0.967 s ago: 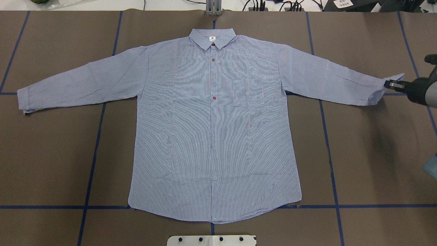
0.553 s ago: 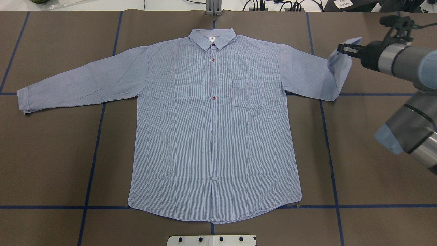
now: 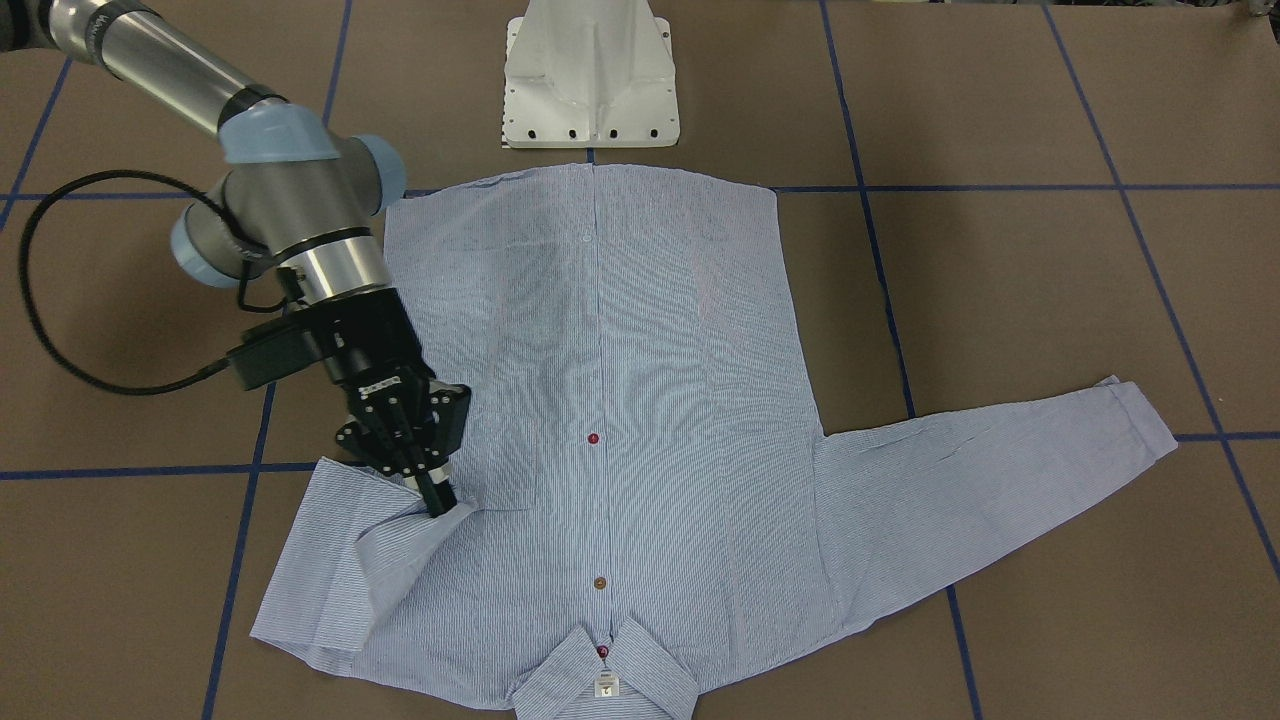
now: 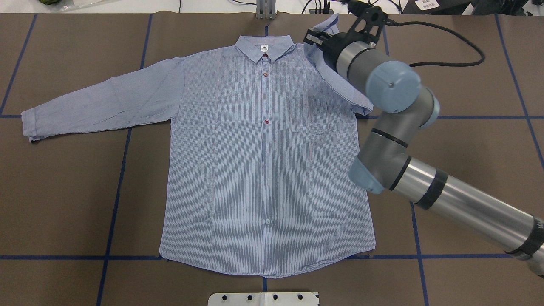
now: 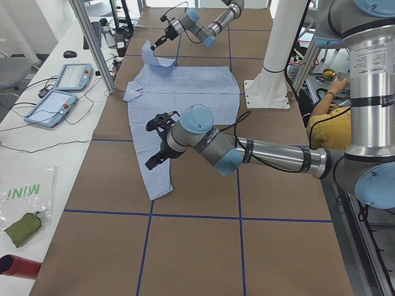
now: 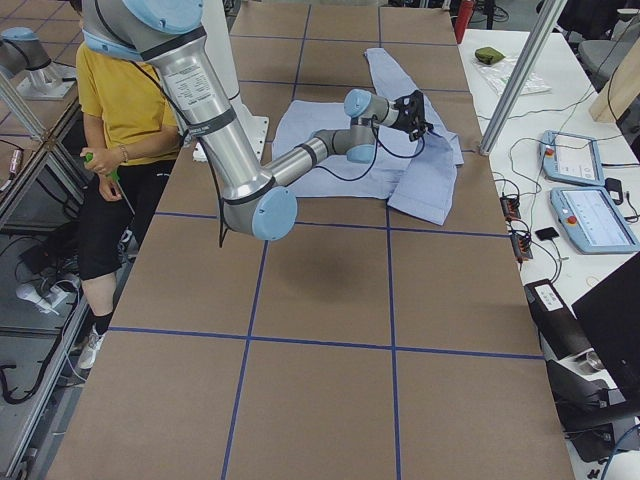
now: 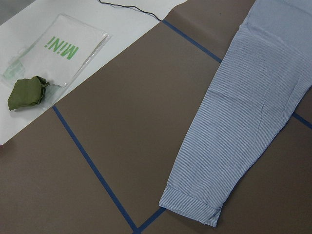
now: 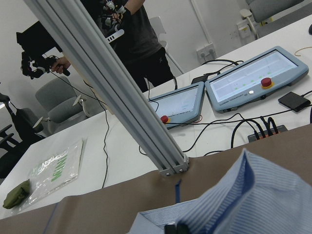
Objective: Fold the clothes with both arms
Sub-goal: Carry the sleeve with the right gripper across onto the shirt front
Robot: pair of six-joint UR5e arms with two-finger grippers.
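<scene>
Striped shirt, one sleeve folded inward

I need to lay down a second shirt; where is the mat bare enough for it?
Bare mat lies between the shirt hem and the left sleeve, and along the near edge beside the white base. The robot's right half is crowded: the right arm crosses it, its claw holding the right cuff raised near the collar.

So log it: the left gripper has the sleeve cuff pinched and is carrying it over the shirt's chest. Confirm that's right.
Wrong arm. The right gripper has the sleeve cuff pinched and is carrying it over the shirt; the overhead exterior view shows that arm entering from the right. The other sleeve lies flat.
</scene>
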